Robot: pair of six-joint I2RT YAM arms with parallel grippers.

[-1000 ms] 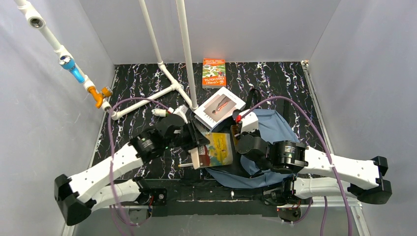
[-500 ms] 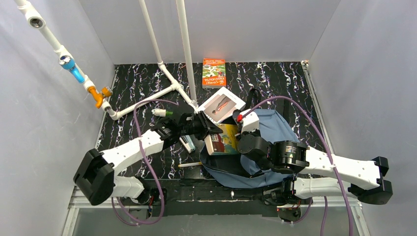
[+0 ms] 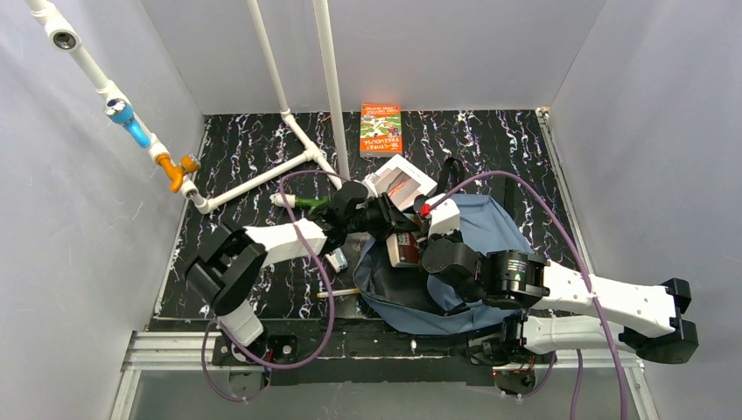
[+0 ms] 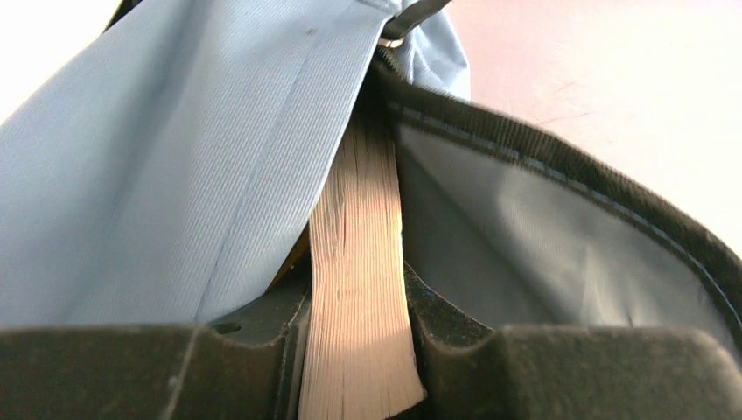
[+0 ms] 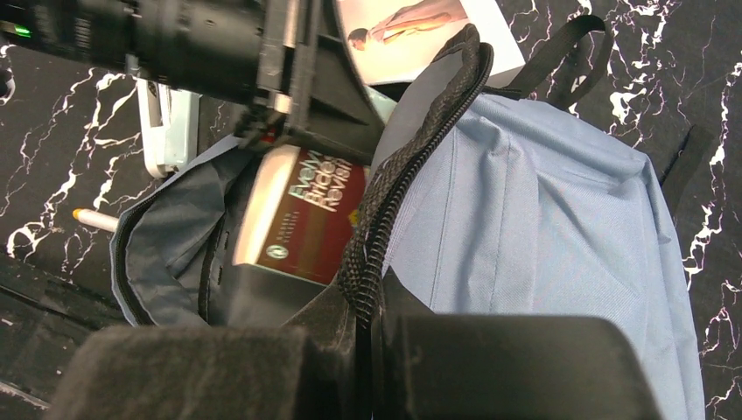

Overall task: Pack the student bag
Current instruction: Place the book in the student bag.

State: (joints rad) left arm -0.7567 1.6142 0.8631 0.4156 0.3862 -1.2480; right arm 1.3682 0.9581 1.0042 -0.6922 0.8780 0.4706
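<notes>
The slate-blue student bag [image 3: 490, 229] lies open at centre right. My left gripper [image 3: 395, 229] is shut on a dark red book [image 3: 404, 251] and holds it partway inside the bag's mouth. In the left wrist view the book's page edge [image 4: 357, 289] sits between the jaws of my left gripper [image 4: 357, 346], with bag fabric [image 4: 175, 157] around it. My right gripper [image 5: 376, 324] is shut on the bag's black zipper edge [image 5: 385, 201] and holds the opening up. The right wrist view shows the red book [image 5: 306, 219] inside the bag [image 5: 542, 219].
A white book [image 3: 401, 182] lies just behind the bag, and an orange book [image 3: 381, 129] at the back wall. A white pipe frame [image 3: 302, 157] stands at back left. A green marker [image 3: 306, 203], a pencil [image 3: 337, 293] and a pale blue-white item [image 3: 337, 258] lie left of the bag.
My left arm has swung right and carried the book from beside the bag into its opening; the book's red cover still shows. My right arm has stayed put.
</notes>
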